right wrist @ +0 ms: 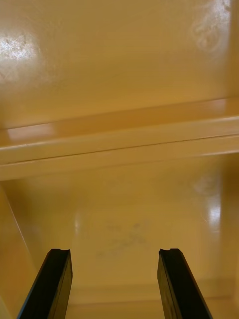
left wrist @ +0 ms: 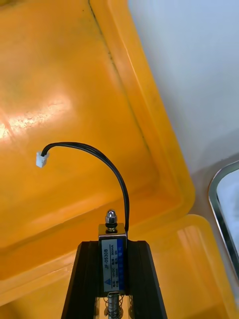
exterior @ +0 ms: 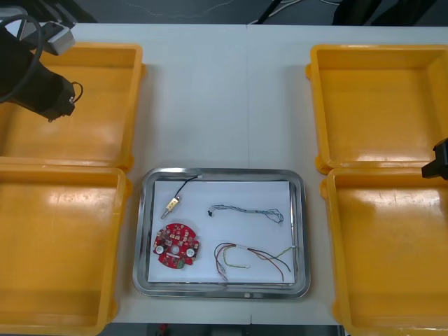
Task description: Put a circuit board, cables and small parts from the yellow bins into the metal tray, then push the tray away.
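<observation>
The metal tray (exterior: 140,231), white inside, holds a round red circuit board (exterior: 176,245), a twisted blue and white cable (exterior: 248,212), a red and yellow cable (exterior: 253,259) and a small metal part with a black cable (exterior: 172,204). Over the far left yellow bin (exterior: 105,70) my left gripper (exterior: 64,99) (left wrist: 115,269) is shut on another small metal part (left wrist: 112,249). Its black cable (left wrist: 94,149) arches up to a white plug. My right gripper (right wrist: 114,269) stands open over the rims where the two right bins (right wrist: 119,144) meet, with nothing between its fingers (right wrist: 177,284).
The near left bin (exterior: 56,245) and both right bins (exterior: 378,105) show bare floors. The tray's rim (left wrist: 219,199) lies beyond the corner of the far left bin. The right arm (exterior: 438,161) shows at the table's right edge.
</observation>
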